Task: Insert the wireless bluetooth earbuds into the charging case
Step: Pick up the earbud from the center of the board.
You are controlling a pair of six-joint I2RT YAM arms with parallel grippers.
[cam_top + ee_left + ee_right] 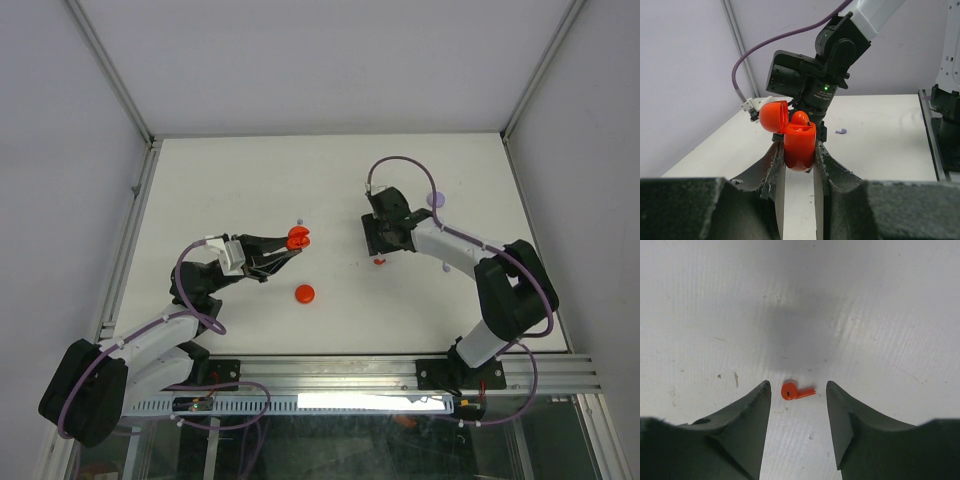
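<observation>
The charging case [800, 145] is glossy, smooth red plastic, and so is the earbud [790, 391]. The table [865, 315] is matt white, faintly scuffed and speckled. The left hand [799, 152] is grainy, matt black.

White table [220, 180], matte, faint scuffs and specks. Red round disc [305, 293] flat on table, near middle, toward near edge. Lavender round disc [436, 199] farther back on right, well apart from red one. Aluminium rail [350, 370] along near edge. Grey metal frame posts [110, 70] at far corners; pale walls [330, 60] behind.
</observation>
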